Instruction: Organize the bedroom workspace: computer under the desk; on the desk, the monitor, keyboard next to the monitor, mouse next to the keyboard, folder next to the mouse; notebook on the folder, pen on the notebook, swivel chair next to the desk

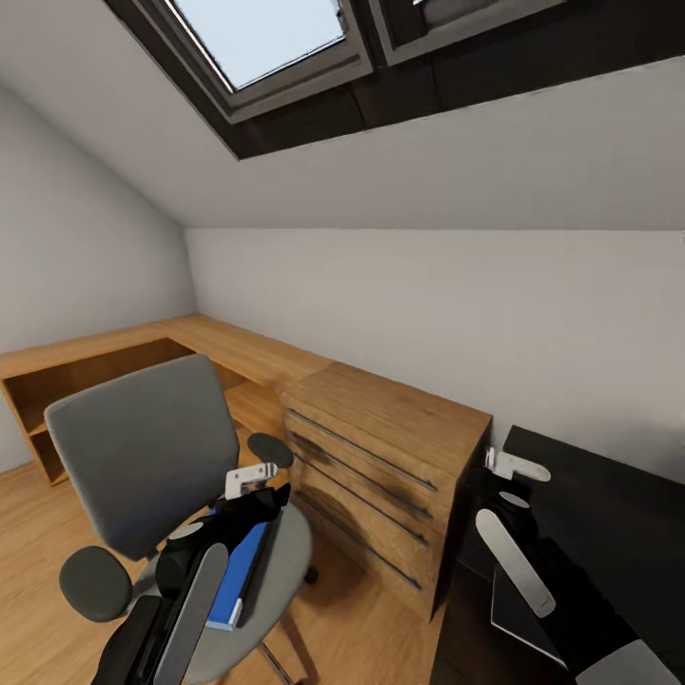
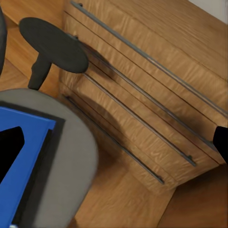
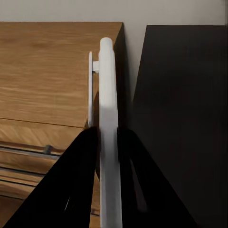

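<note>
The grey swivel chair (image 1: 143, 457) stands at the lower left with the blue folder (image 1: 238, 580) lying on its seat. My left gripper (image 1: 257, 495) hangs open just above the seat's far side. In the left wrist view the folder (image 2: 28, 156) lies under one black finger (image 2: 9, 147). My right gripper (image 1: 509, 480) is at the black desk's (image 1: 609, 504) near corner. In the right wrist view this gripper (image 3: 108, 137) is shut on something thin and white. I cannot tell what it is. Monitor and mouse are out of view.
A wooden chest of drawers (image 1: 381, 457) stands between the chair and the desk, close to both arms. Low wooden shelving (image 1: 105, 366) runs along the left and back walls. The notebook lies on the desk by my right arm. A skylight (image 1: 257, 38) is overhead.
</note>
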Motion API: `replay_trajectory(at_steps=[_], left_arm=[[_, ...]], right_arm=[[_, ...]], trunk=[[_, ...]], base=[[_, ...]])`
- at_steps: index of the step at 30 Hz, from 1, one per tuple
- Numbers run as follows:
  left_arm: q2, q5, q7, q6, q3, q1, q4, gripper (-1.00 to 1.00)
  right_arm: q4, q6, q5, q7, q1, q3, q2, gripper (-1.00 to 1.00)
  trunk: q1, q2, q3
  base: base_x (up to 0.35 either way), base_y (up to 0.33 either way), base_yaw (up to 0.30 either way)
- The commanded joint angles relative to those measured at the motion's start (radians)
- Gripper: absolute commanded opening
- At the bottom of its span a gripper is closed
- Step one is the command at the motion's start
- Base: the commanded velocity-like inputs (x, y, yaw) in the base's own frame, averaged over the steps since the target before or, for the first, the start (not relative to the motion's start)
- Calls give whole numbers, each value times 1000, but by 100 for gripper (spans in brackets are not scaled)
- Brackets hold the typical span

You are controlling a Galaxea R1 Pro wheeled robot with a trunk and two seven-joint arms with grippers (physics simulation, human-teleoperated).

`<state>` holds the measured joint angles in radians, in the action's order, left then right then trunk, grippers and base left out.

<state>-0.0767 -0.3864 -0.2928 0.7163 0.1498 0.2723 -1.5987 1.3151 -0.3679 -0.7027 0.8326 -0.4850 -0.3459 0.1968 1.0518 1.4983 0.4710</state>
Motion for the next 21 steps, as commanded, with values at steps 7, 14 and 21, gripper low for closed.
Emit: replay_trajectory(at_steps=[7, 14, 21], left_arm=[[0, -10, -9, 3, 1, 1, -1, 100], [0, -11, -9, 3, 1, 1, -1, 100], [1, -10, -9, 3, 0, 1, -5, 100]], right_arm=[[-99, -9, -8, -36, -2, 117, 0, -100], [-250, -14, -2, -162, -21, 242, 18, -100], [-842, -14, -2, -365, -403, 250, 55, -100]], trunk=[[0, 1, 1], [0, 1, 1], [0, 1, 1]], base=[[0, 0, -21], [0, 0, -1], [0, 0, 0]])
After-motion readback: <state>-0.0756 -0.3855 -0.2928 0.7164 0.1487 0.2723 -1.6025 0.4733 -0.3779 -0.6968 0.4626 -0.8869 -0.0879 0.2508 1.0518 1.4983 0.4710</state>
